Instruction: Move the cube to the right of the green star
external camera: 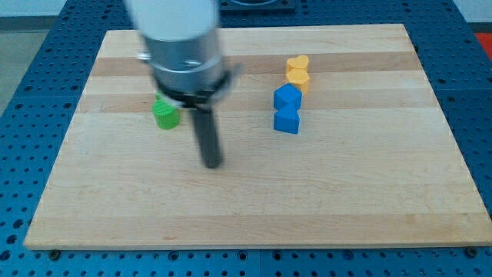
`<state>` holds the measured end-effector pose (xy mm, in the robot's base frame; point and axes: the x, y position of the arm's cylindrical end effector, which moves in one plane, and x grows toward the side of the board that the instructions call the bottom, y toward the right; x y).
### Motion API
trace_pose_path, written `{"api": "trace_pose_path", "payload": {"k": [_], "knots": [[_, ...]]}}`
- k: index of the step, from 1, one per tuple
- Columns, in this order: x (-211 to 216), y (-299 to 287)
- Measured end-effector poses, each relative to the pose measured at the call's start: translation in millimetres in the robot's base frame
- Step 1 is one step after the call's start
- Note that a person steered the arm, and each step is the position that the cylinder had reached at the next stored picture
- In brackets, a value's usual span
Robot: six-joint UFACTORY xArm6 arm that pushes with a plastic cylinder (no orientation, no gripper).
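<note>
My tip [212,162] mid-worktop [369,200], touching nothing; no jaws on rig. Blue cube [286,121] upper right of tip, well apart from green star [164,113]: task barely begun.

- The arm's grey housing [178,38] is motion-blurred and cut off by the view's top edge.
- It hides the upper corner of the green block [164,114] just below it, so that block's shape is uncertain.
- The rod's tip [212,163], below the housing, is blurred.

Arm enters from the view's top, blurred grey housing. Dark rod hangs upright; my tip [212,163] meets the surface.
</note>
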<state>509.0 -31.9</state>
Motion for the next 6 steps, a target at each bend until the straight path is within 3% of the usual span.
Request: {"api": "trace_pose_path", "payload": {"k": [1, 2, 4, 6], "knots": [[-2, 107], [-44, 164], [-110, 125], [-121, 30]]}}
